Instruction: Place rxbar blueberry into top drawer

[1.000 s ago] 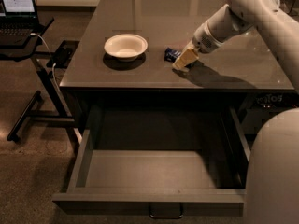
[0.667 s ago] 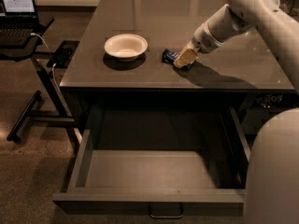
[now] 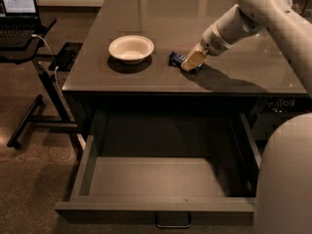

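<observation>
Hand (image 3: 193,61) still over rxbar blueberry (image 3: 176,58), barely shifted.

Smooth white rounded arm; tan gripper (image 3: 193,61) at its tip, on tabletop (image 3: 146,13)

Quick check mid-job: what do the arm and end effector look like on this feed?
The arm is made of smooth, rounded white segments narrowing to a white wrist. The end effector, at the rxbar blueberry on the tabletop, is tan and blocky. No cables or markings visible.

Blue rxbar blueberry (image 3: 176,58) flat on tabletop (image 3: 195,13), partly under hand (image 3: 193,61), top drawer (image 3: 156,205) open
</observation>
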Available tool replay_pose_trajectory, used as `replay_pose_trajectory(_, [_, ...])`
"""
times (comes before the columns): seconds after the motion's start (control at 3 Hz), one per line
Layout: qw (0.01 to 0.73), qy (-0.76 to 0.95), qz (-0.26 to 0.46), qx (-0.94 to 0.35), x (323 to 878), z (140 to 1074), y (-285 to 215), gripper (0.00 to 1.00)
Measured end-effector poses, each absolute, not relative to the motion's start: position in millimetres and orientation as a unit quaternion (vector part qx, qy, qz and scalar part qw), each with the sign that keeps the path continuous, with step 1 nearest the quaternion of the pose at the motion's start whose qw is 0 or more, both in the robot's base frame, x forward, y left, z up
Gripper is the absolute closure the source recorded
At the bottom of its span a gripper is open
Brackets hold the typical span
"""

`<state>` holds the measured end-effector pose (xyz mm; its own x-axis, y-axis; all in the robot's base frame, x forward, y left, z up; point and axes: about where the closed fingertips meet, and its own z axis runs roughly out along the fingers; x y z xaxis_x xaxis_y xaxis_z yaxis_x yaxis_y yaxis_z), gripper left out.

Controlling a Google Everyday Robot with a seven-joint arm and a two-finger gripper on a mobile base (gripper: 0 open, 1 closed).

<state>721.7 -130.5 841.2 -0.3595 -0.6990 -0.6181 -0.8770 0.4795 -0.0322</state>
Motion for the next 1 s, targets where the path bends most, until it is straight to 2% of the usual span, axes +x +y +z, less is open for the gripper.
replay_pose_trajectory(0.33, [0.285, 0.808, 0.151, -0.492, 719.2, 842.2, -128.8, 1.0])
replay_pose_trajectory(1.0, [0.294, 0.794, 0.132, -0.516, 671.3, 869.5, -134.6, 1.0])
